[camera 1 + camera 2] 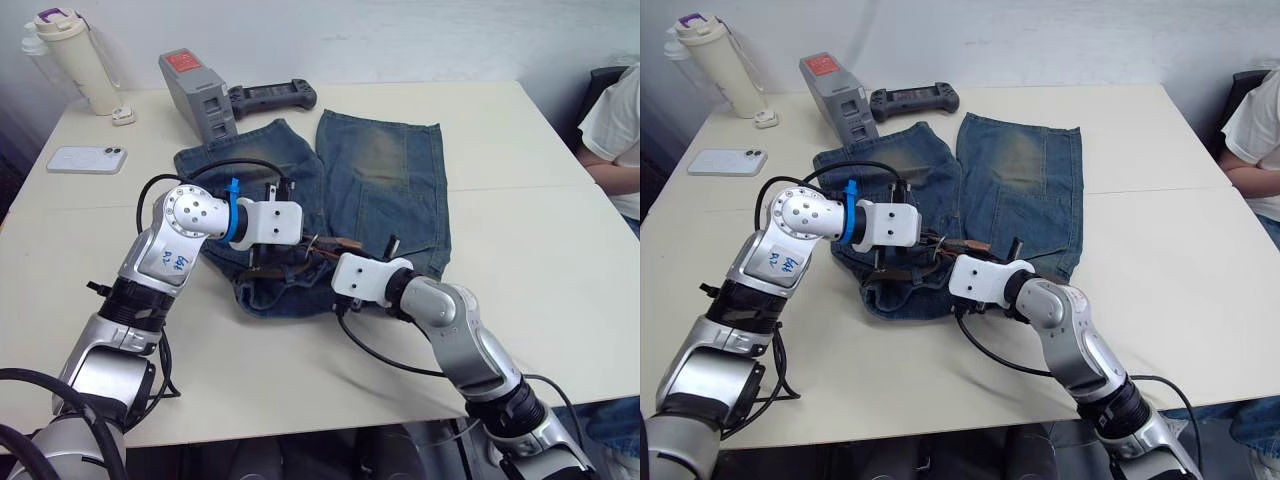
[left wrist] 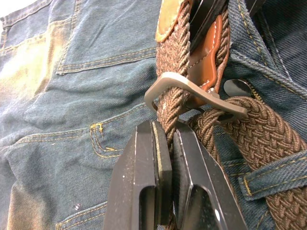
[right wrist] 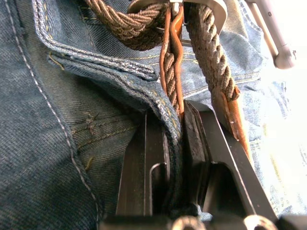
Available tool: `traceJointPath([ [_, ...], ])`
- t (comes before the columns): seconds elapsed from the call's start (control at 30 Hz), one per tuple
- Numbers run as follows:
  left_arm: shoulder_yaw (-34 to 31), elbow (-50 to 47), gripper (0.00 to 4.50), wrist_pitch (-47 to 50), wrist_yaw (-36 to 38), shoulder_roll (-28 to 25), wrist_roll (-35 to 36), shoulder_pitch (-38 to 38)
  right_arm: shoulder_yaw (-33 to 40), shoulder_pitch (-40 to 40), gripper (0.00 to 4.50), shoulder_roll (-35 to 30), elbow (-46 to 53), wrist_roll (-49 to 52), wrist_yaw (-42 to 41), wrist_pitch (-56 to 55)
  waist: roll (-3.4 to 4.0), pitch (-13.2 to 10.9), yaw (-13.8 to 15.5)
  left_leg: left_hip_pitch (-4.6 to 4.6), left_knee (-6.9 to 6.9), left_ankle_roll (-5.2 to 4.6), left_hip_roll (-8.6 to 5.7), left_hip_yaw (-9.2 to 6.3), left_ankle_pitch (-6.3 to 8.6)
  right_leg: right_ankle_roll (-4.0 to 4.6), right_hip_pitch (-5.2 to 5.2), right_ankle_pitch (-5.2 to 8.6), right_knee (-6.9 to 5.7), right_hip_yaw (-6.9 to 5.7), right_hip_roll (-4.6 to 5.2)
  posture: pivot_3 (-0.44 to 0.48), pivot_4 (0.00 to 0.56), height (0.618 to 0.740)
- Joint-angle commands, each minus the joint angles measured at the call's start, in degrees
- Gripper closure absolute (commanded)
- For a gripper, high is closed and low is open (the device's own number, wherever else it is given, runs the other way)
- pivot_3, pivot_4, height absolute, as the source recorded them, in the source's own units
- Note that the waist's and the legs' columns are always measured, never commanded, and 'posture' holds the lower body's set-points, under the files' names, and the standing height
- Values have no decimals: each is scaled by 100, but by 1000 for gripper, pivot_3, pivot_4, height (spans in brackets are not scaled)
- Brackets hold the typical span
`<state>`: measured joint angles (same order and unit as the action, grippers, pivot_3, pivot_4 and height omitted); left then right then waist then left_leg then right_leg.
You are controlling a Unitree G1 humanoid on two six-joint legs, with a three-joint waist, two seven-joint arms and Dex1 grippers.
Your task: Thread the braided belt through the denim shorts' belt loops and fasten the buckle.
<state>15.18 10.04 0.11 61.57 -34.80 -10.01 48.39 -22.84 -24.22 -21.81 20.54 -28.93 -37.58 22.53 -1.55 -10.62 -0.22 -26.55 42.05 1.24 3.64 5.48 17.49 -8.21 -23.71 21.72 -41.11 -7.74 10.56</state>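
Denim shorts [image 1: 370,180] mid-table, braided belt [image 1: 325,245] across its near waistband, phone [image 1: 86,159] far left, person [image 1: 615,125] right

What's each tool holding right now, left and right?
Left tool: shut on the braided belt, just below the buckle.
Right tool: shut on the denim shorts waistband edge.

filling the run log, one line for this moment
left gripper: shut on brown braided belt | right gripper: shut on blue denim shorts
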Motion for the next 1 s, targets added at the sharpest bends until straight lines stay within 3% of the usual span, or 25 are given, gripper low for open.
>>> traceJointPath([
  [0.03, 31, -115, 4500, -22, 42, 113, 133, 179, -75, -39, 4491, 20, 214, 102, -108, -93, 0, 0, 0, 0, 0, 0, 0, 0, 0, 1, 0, 0, 0, 0, 0, 0, 150, 664],
  [0.2, -161, -318, 4500, 638, 150, 231, 523, 87, -59, -25, 4491, 26, 239, 82, -111, -57, 0, 0, 0, 0, 1, 0, 0, 0, 0, 1, 0, 0, 0, 0, 0, 0, 150, 664],
  [0.43, -573, -1056, 1738, 2282, 713, 97, 1541, 20, 12, -38, 4491, -44, 175, 118, -159, -72, 0, 0, -15, 1, -1, 0, 2, -1, 0, 2, 0, 1, 0, 0, -1, 0, 150, 664],
  [0.57, -845, -1211, 39, 3121, 969, -314, 2011, 16, 117, -76, 4491, -182, 248, 206, -317, -21, 0, 0, -10, 3, 0, 0, 2, -1, 0, 4, 2, 2, 0, 1, -1, 0, 150, 664],
  [0.83, -1131, -925, 0, 3634, 1095, -946, 2447, -27, 120, -140, 4491, -442, 512, 468, -843, 93, 0, 0, 5, 6, 1, 0, 2, -1, 0, 7, 2, 4, -5, 3, -1, 0, 150, 664],
  [1.0, -1145, -994, 0, 3894, 862, -996, 2510, -139, 143, -110, 4491, -484, 648, 648, -1011, 193, 0, 0, 1, 7, 1, 0, 2, -1, 0, 7, 3, 4, -5, 3, -1, 0, 150, 664],
])
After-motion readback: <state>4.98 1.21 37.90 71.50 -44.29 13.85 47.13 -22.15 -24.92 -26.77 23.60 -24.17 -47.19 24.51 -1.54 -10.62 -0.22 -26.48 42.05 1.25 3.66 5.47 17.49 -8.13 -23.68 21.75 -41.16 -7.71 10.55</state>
